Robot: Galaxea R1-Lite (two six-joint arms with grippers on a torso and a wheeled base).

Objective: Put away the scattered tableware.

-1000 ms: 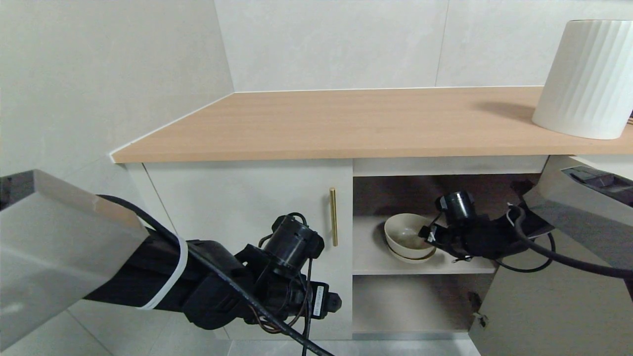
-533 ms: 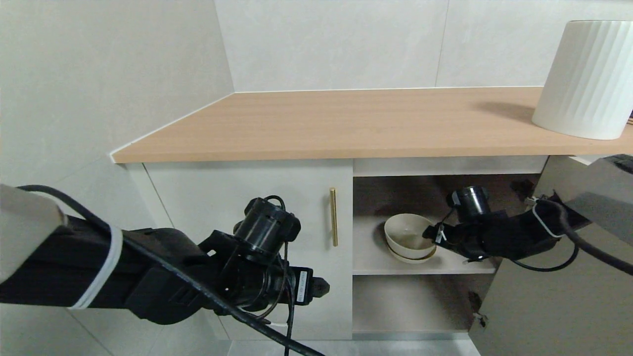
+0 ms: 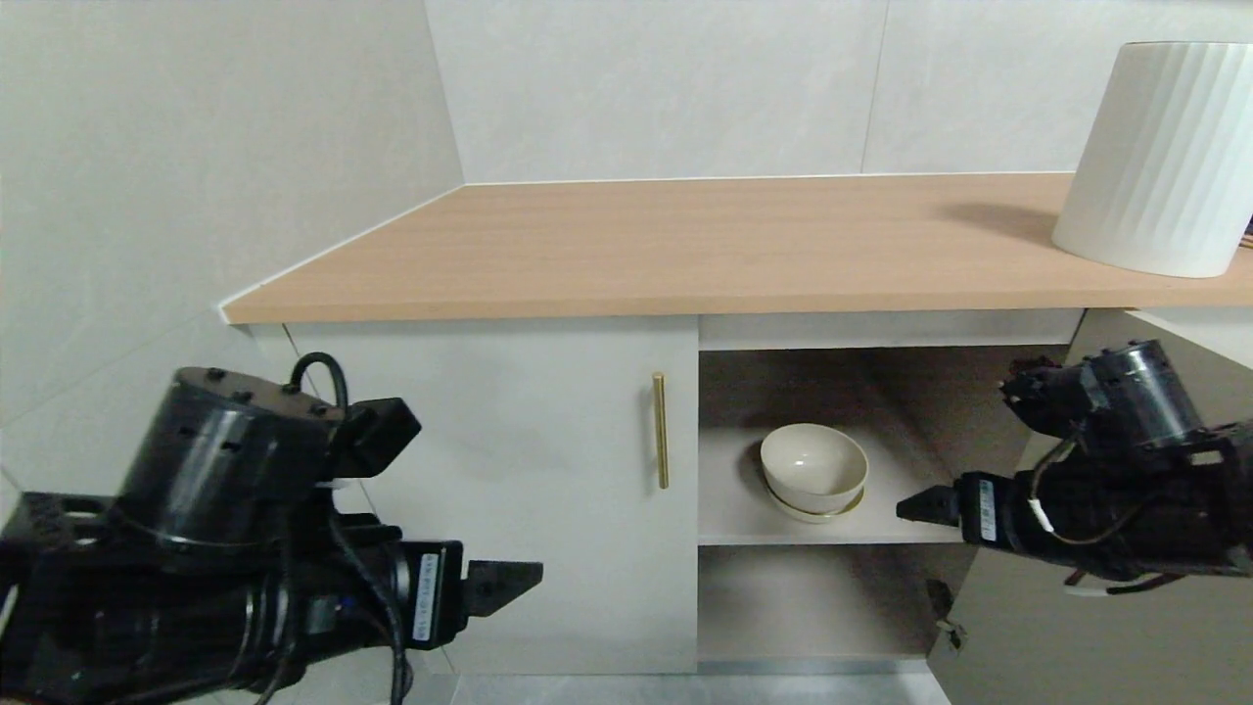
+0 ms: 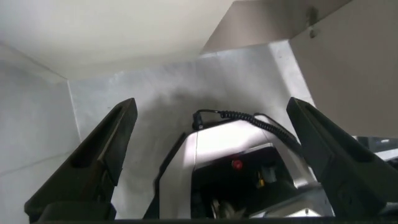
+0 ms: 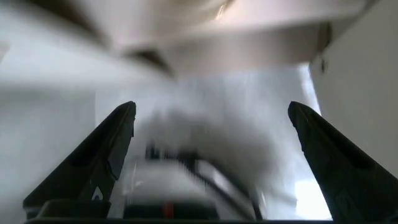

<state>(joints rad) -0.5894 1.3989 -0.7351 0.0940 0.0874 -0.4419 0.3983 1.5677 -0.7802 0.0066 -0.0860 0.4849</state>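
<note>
A cream bowl (image 3: pixel 813 466) rests on a shallow plate (image 3: pixel 817 510) on the upper shelf (image 3: pixel 734 509) of the open cabinet. My right gripper (image 3: pixel 907 508) hangs just outside the cabinet, to the right of the bowl and apart from it. In the right wrist view its gripper (image 5: pixel 208 155) is open with nothing between the fingers (image 5: pixel 106 155). My left gripper (image 3: pixel 519 578) is low on the left, in front of the closed door. The left wrist view shows that gripper (image 4: pixel 211 155) open and holding nothing.
The left cabinet door is closed and has a brass handle (image 3: pixel 660 429). The right door (image 3: pixel 1067 617) stands swung open beneath my right arm. On the wooden countertop (image 3: pixel 685 245), a white ribbed cylinder (image 3: pixel 1160 157) stands at the far right. The lower shelf (image 3: pixel 812 597) holds nothing.
My right gripper has pulled back from the bowl, out of the cabinet and to the right. My left arm has drawn back to the left and higher. The bowl has not moved.
</note>
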